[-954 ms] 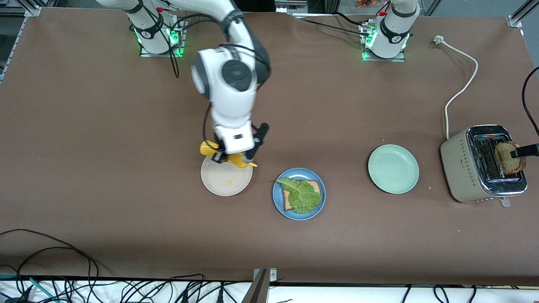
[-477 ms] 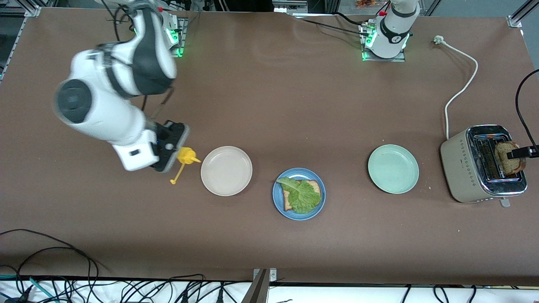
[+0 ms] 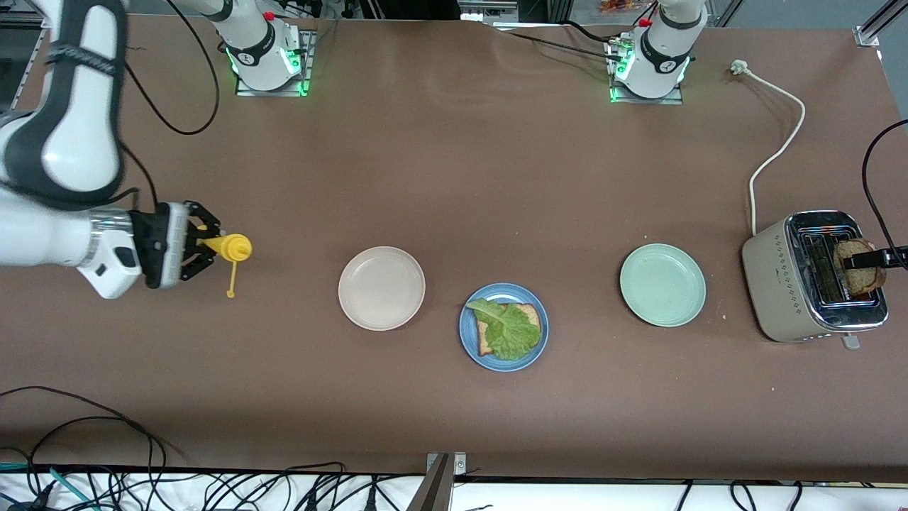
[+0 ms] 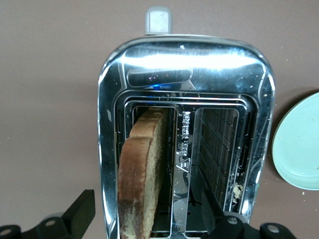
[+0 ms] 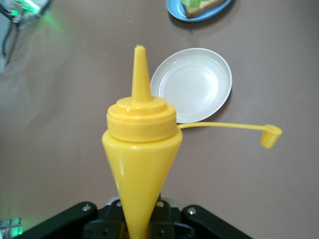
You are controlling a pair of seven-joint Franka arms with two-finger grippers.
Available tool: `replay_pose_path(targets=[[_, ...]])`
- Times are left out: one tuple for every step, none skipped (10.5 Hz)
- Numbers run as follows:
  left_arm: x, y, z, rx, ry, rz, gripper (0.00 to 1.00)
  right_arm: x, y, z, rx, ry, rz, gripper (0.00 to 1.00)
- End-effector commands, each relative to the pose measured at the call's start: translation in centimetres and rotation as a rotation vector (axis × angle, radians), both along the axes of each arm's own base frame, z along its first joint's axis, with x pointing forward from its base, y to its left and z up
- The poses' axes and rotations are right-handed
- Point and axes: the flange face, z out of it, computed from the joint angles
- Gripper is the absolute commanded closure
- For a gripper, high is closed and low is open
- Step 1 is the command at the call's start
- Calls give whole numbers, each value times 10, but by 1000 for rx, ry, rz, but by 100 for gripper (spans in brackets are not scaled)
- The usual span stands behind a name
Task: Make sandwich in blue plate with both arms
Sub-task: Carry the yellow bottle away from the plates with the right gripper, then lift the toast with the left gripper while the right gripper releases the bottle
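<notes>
A brown mat covered the whole table [image 3: 454, 177], with loose black cables trailing along the edge nearest the front camera. Toward the right arm's end, the right gripper [image 3: 190, 243] was clamped on a yellow squeeze bottle [image 3: 228, 247], held lying sideways above the bare mat with its nozzle pointing toward the plates and its tethered cap dangling below. Next along stood the beige plate [image 3: 381, 288], with nothing on it. Just beside it, slightly nearer the front camera, sat the blue plate [image 3: 504, 326], which carried one slice of brown bread [image 3: 528, 315] under a ruffled lettuce leaf [image 3: 511, 331]; the sandwich had no top slice yet. The pale green plate [image 3: 662, 284] came after, also bare. At the left arm's end stood the chrome toaster [image 3: 814, 277], with a second slice of toast [image 3: 855, 268] standing up out of one slot. The left gripper [image 3: 874, 260] was at that slice, its dark fingers set on either side of it in the left wrist view; they were wide open and had not yet pinched the toast. The step in hand appeared to be fetching the top slice. The next move would likely call for a firm pinch, a straight lift clear of the slot, and a carry over the green plate to lay the toast squarely on the lettuce.
</notes>
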Motion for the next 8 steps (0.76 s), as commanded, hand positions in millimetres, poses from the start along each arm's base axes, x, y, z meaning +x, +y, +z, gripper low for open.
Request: replay_pose_path(targets=[[2, 4, 0, 19, 9, -18, 66, -19, -64, -51, 298, -34, 99, 100], [2, 5, 3, 20, 10, -18, 91, -26, -82, -73, 396, -37, 119, 100], [1, 3, 8, 37, 20, -29, 100, -32, -103, -97, 491, -38, 130, 100], [0, 6, 11, 68, 35, -47, 100, -39, -116, -120, 572, -37, 147, 100], [-2, 9, 13, 55, 28, -50, 100, -45, -128, -144, 641, -54, 168, 100], [-5, 13, 26, 57, 11, -71, 100, -51, -139, -170, 702, -66, 179, 100], [-6, 10, 40, 69, 0, -83, 100, -56, -142, -194, 778, -92, 196, 100], [-11, 7, 53, 71, 11, -83, 100, -61, -150, -215, 827, -109, 193, 100]])
